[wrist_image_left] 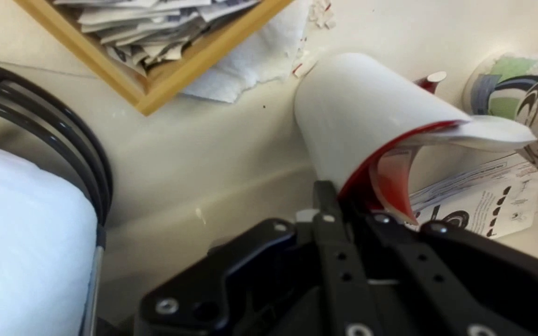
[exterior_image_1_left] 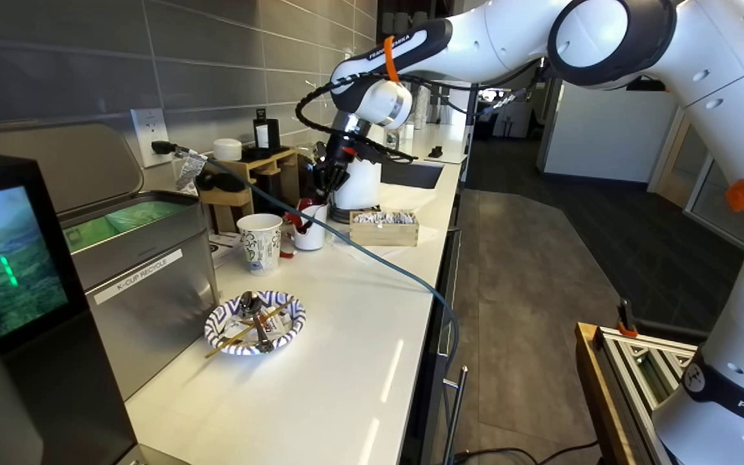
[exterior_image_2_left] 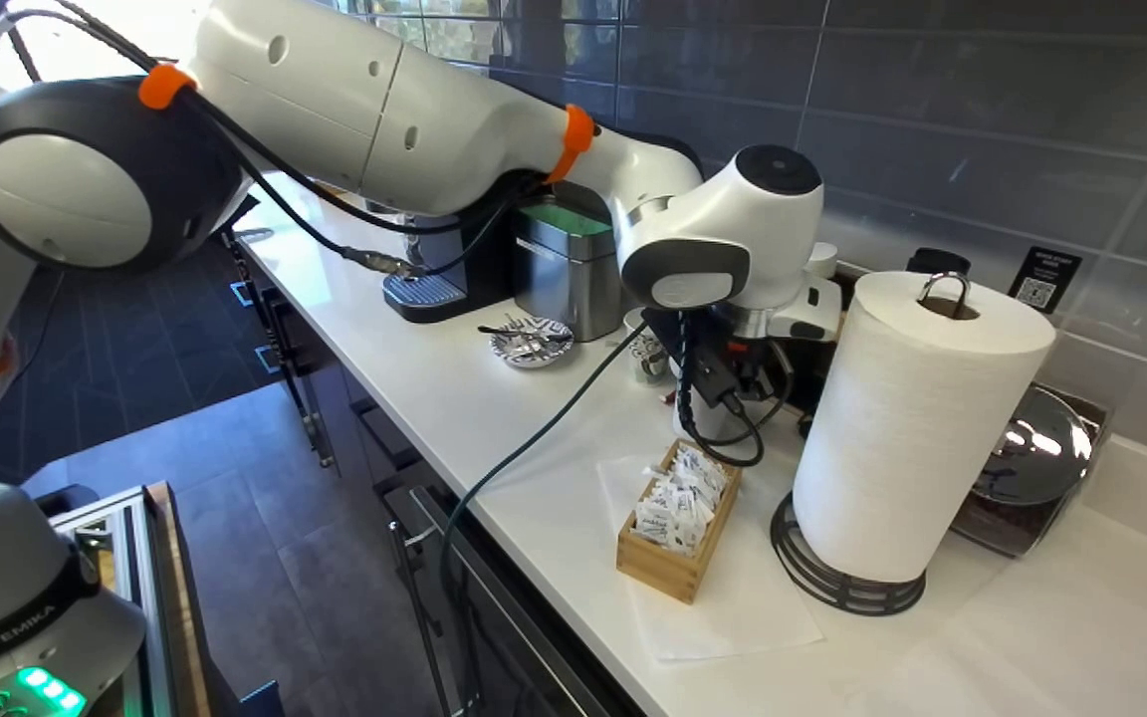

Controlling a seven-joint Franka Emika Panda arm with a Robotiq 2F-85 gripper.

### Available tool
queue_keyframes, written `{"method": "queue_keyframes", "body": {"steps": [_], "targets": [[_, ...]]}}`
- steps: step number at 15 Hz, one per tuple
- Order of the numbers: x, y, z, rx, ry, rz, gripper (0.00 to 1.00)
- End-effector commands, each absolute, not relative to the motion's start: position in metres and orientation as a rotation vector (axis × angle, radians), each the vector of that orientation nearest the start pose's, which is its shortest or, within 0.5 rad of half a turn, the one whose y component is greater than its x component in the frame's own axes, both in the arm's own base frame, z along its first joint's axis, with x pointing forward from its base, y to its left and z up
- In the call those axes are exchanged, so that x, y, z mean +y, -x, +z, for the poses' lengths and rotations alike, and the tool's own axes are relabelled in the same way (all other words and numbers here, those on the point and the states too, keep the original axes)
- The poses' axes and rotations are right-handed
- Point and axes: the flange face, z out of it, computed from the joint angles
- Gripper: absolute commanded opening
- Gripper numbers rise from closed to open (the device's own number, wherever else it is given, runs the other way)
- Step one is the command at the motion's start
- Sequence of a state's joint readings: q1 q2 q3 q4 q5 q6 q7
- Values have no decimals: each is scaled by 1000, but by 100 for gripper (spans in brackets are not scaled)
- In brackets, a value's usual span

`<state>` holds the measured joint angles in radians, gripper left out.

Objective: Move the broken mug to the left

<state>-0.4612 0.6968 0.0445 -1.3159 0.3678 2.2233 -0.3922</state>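
Nearly closed, the gripper (wrist_image_left: 343,201) pinches the rim of the mug (wrist_image_left: 364,102), which is just beneath it, while the cup (exterior_image_1_left: 261,242), the packet box (exterior_image_1_left: 383,235) and the paper roll (exterior_image_2_left: 912,438) all stand near the gripper on the surface (exterior_image_1_left: 346,361).

In an exterior view, the broken mug (exterior_image_1_left: 310,237) stands on the counter (exterior_image_1_left: 340,368) between 2 things: a paper cup (exterior_image_1_left: 261,244) on its left, a packet box (exterior_image_1_left: 383,234) on its right. A paper roll (exterior_image_1_left: 357,188) stands behind the packet box. A bowl (exterior_image_1_left: 216,323) holding a spoon (exterior_image_1_left: 260,330) lies before the paper cup, right of a bin (exterior_image_1_left: 159,323).
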Motion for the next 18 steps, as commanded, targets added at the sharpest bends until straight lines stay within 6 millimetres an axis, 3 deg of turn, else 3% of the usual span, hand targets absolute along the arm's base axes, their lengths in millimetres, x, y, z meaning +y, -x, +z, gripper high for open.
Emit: {"method": "queue_keyframes", "body": {"steps": [1,8,18], "targets": [[-310,-676,368,357,2793,-504,2],[-309,-651,398,337,2803,-521,2],[-278,-600,433,197,2854,-543,2]]}}
